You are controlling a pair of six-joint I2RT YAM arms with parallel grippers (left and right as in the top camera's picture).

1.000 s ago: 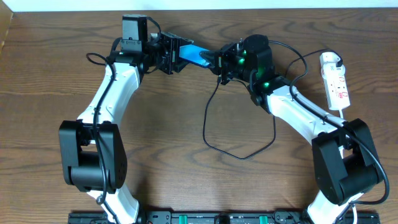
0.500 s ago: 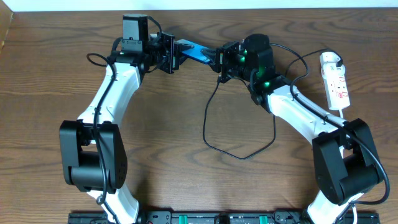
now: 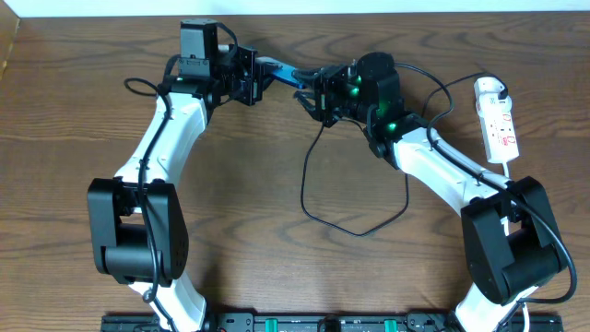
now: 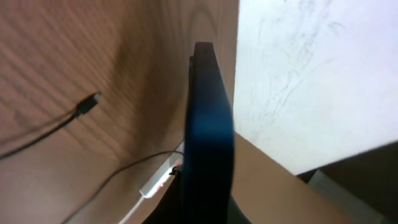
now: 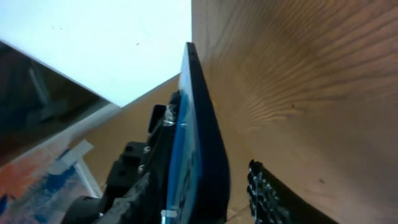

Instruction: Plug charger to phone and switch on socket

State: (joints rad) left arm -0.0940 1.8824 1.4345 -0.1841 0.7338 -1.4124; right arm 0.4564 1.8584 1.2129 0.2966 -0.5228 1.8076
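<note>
Phone (image 3: pixel 281 72) edge-up in left jaws, charger (image 3: pixel 303 184) looped below, socket (image 3: pixel 501 129) right

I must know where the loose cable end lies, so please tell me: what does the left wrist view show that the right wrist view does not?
Only the left wrist view shows the charger, its small connector lying free on the table, and a small white part with a red glow lower down. Only the right wrist view shows the blue screen side of the phone and a coloured floor beyond the table edge. Both show the phone edge-on, with wood grain and a white surface behind it.
</note>
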